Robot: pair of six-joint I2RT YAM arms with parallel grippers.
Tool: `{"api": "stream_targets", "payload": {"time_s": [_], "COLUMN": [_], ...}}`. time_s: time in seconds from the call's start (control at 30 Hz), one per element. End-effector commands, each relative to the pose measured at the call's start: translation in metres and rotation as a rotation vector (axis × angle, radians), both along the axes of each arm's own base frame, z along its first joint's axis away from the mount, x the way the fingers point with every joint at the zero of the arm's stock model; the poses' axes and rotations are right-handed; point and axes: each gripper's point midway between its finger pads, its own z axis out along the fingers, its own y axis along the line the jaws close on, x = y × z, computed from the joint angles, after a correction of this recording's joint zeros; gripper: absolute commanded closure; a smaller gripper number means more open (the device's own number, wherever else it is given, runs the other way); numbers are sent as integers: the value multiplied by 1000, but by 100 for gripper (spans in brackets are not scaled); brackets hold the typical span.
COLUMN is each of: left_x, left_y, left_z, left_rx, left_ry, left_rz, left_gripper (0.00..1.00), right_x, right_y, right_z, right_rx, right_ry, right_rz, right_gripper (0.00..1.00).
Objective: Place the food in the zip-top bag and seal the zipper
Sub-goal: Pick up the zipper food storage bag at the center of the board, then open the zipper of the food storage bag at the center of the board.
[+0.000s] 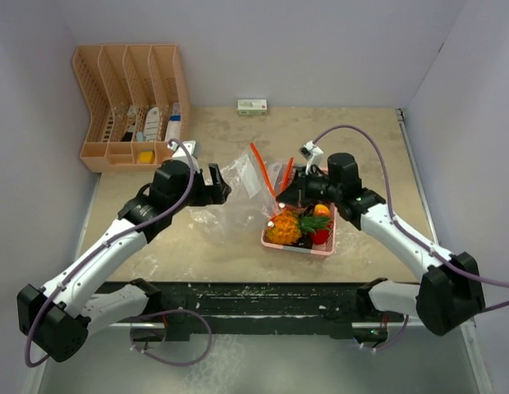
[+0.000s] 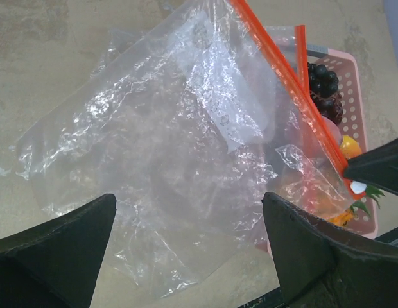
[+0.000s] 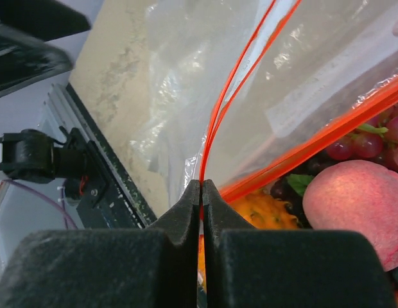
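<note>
Clear plastic zip-top bag [image 1: 238,176] rests at the middle of the desk [image 1: 369,148], its orange zipper strip [image 3: 215,122] pinched tight in the right claw [image 3: 201,187]. The left claw [image 2: 189,199] gapes wide, empty, above the bag. The food [image 1: 297,227] sits in a pink tray [image 1: 310,249] toward the near edge.

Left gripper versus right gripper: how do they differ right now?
The left gripper has its jaws wide apart, holding nothing; the right gripper has its jaws shut on the bag's orange zipper edge. The left gripper sits by the bag's clear body over the table; the right gripper is by the pink tray of food. Both point at the bag.
</note>
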Motion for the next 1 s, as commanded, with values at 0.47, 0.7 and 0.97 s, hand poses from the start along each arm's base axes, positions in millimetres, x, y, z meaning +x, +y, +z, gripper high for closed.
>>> {"api": "stream_targets", "payload": {"time_s": [0.47, 0.7, 0.97], "left_x": [16, 14, 8], "left_y": [-100, -114, -125], "left_z": [55, 38, 11], "left_rx": [-546, -532, -458], "left_ry": [65, 145, 231], "left_rz": [-213, -247, -272], "left_gripper": [18, 22, 28], "right_x": [-43, -43, -41], "right_y": [-6, 5, 8], "right_z": [24, 28, 31], "right_rx": [-17, -49, -55], "right_ry": [-230, -282, -305], "right_rz": [73, 53, 45], "right_gripper": [100, 100, 100]}}
